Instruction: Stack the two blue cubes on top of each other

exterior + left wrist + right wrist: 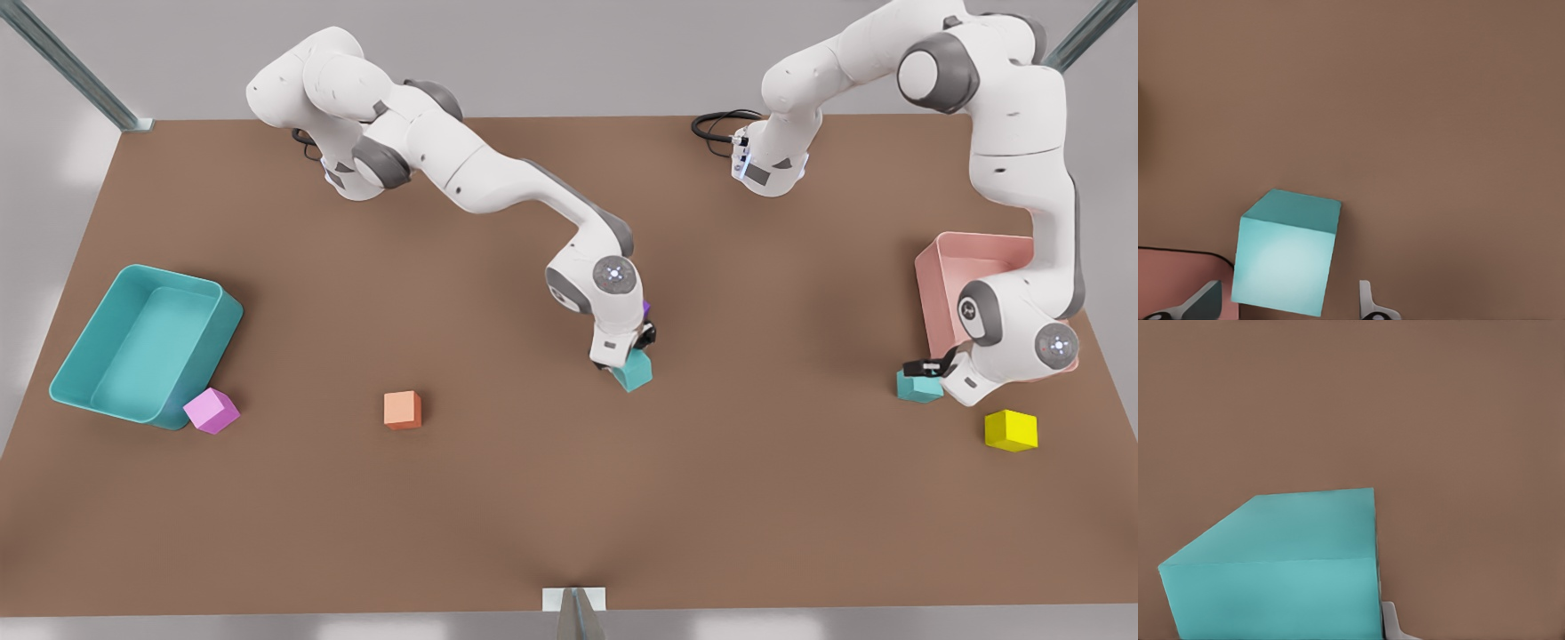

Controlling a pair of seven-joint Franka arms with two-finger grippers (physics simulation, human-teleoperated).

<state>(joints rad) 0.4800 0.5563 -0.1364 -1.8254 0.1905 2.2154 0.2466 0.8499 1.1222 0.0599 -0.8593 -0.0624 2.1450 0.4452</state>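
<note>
Near the table's middle, one blue cube (633, 370) sits turned at an angle under my right gripper (625, 356), which is shut on it. In the right wrist view this blue cube (1278, 573) fills the near field, and one finger (1391, 621) lies flush against its side. The other blue cube (917, 387) rests on the table at the front view's right, by the pink tray. My left gripper (926, 370) is still above this cube. The left wrist view shows the cube (1286, 257) between the open fingers (1367, 301), with small gaps on both sides.
A pink tray (949, 258) stands behind the left arm, with a yellow cube (1011, 430) in front of it. A teal tray (107, 356), a pink cube (212, 411) and an orange cube (403, 410) lie on the front view's left. A purple cube (646, 308) peeks from behind the right wrist.
</note>
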